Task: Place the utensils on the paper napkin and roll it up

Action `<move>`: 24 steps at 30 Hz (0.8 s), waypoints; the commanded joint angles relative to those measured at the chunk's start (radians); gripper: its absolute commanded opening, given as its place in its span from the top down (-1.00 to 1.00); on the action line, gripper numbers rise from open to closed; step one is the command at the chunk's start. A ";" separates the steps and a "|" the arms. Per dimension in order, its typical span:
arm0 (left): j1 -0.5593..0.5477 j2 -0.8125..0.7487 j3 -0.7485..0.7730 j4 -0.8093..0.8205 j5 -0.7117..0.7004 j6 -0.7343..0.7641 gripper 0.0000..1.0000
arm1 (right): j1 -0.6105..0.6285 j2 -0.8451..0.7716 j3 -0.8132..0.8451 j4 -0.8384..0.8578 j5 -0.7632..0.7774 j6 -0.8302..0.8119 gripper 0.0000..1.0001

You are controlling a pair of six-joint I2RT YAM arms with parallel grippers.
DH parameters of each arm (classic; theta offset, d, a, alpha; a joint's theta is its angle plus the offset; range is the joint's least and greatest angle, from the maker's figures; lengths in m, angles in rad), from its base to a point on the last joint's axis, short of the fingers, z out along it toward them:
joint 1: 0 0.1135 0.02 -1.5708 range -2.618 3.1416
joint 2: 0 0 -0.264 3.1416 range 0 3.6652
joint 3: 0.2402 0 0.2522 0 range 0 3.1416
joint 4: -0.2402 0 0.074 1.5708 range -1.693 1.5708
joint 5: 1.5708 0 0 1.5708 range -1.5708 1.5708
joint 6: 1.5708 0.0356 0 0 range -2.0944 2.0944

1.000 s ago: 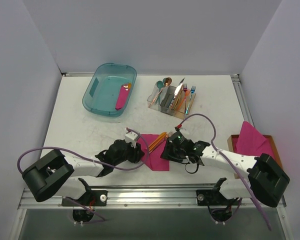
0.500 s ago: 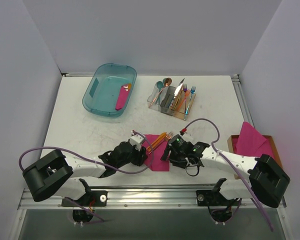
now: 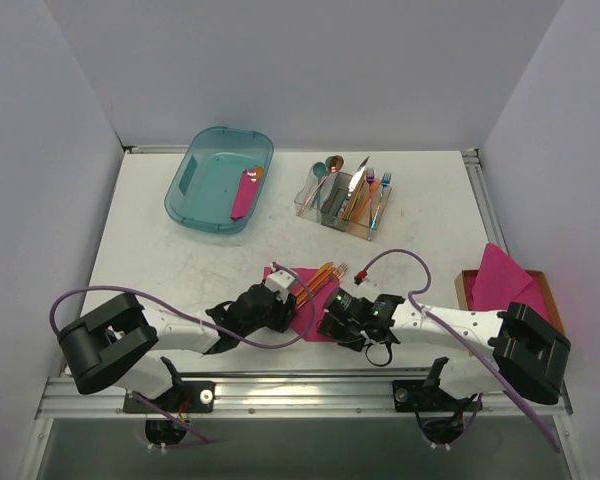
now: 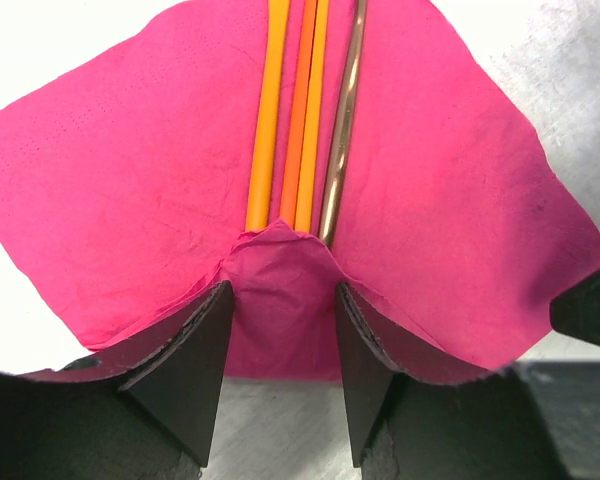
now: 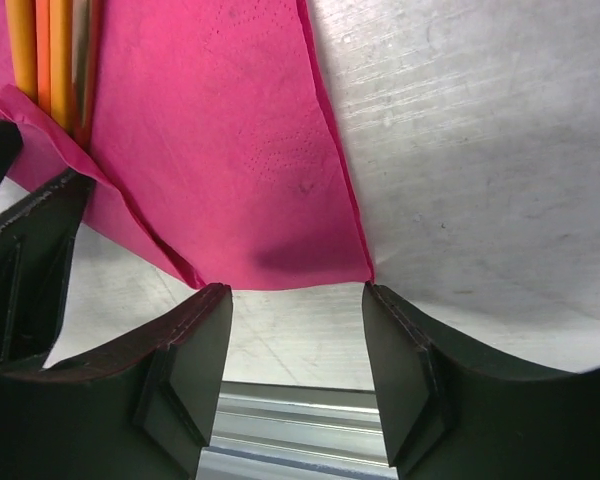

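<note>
The paper napkin point(image 3: 307, 300) lies flat near the table's front edge, between my two grippers. Four orange and copper utensils point(image 3: 321, 276) lie side by side on it. In the left wrist view the utensils point(image 4: 302, 120) run away from me, and the napkin point(image 4: 130, 170) has its near corner folded up over their near ends. My left gripper point(image 4: 283, 300) is open, its jaws on either side of that raised corner. My right gripper point(image 5: 295, 295) is open over bare table just short of the napkin's point(image 5: 220, 150) near edge, with the utensils point(image 5: 50, 60) at its upper left.
A teal tub point(image 3: 195, 195) at the back left holds a pink roll point(image 3: 245, 193). A clear caddy point(image 3: 345, 195) of mixed cutlery stands at the back centre. A wooden tray point(image 3: 463, 285) with a pink napkin stack point(image 3: 502, 278) sits at the right. The metal rail point(image 5: 300, 420) runs close behind the right gripper.
Both grippers have closed in on the napkin's near side: the left one moved right, the right one moved left and nearer. The napkin's near corner now lies folded over the utensil ends.
</note>
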 commanded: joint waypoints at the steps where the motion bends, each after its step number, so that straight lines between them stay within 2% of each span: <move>1: -0.014 0.024 0.028 0.008 -0.015 -0.003 -0.08 | 0.009 -0.009 0.001 -0.054 0.069 0.090 -0.08; 6: -0.017 0.026 0.033 -0.001 -0.025 -0.001 -0.08 | 0.009 -0.031 -0.013 -0.075 0.103 0.130 -0.02; 14: -0.022 -0.008 0.037 -0.031 -0.031 0.001 -0.08 | 0.005 -0.014 -0.065 -0.017 0.086 0.136 0.01; 16: -0.022 -0.017 0.037 -0.034 -0.031 0.002 -0.08 | 0.003 -0.013 -0.080 0.010 0.082 0.134 0.23; 17: -0.022 -0.020 0.037 -0.037 -0.031 0.004 -0.08 | 0.000 -0.013 -0.097 0.044 0.074 0.134 0.41; 20: -0.022 -0.022 0.038 -0.038 -0.031 0.005 -0.08 | -0.009 -0.011 -0.102 0.080 0.068 0.121 0.69; 24: -0.022 -0.017 0.036 -0.034 -0.025 0.005 -0.08 | -0.012 -0.028 -0.065 0.075 0.083 0.079 0.88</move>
